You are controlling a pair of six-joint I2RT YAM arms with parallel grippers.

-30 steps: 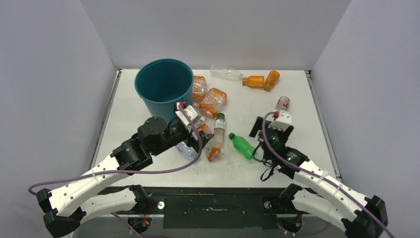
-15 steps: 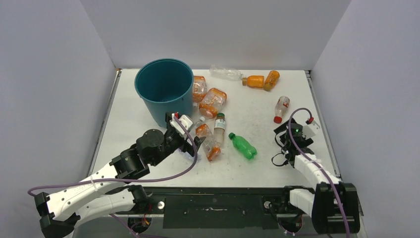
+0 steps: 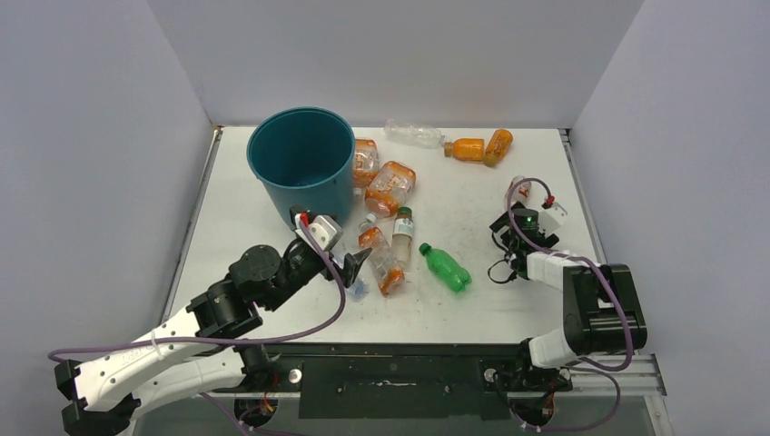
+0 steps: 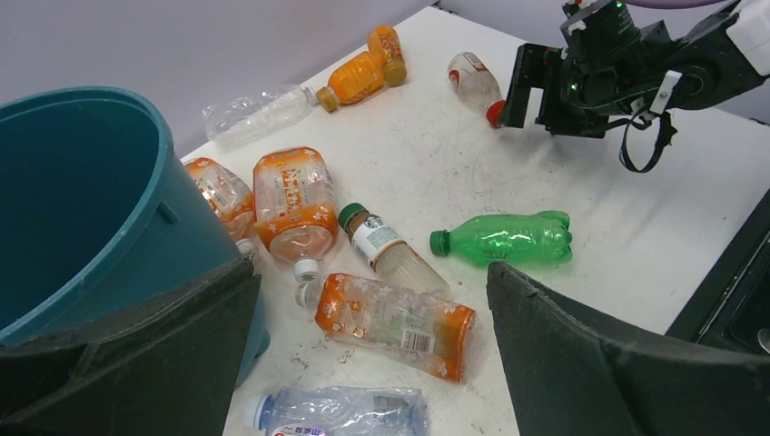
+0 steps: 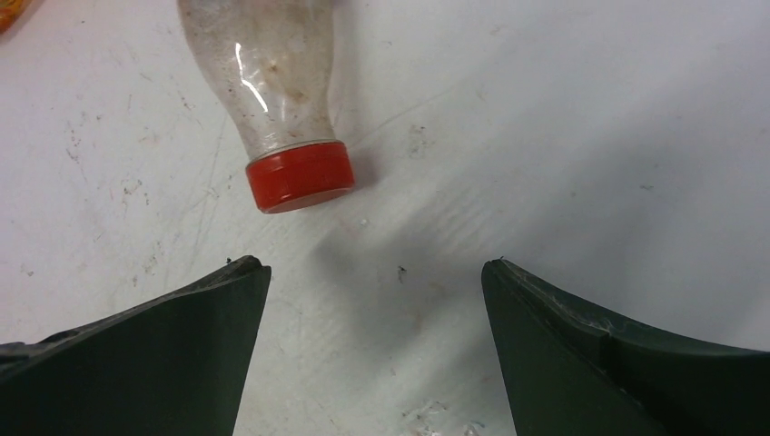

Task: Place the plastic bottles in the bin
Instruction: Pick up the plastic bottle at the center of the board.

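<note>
The right hand (image 5: 374,268) is spread wide and empty, low over bare table (image 5: 563,118) near the right edge — a red-capped bottle (image 5: 277,82) lies just ahead, cap toward it. The left hand (image 4: 372,272), also released, hangs over an orange-labelled bottle (image 4: 395,313); the bin (image 4: 82,182) stands close on its left, a green bottle (image 4: 504,241) to the right — open table beyond.

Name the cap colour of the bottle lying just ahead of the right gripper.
The cap is red; the right wrist view shows it best.
</note>
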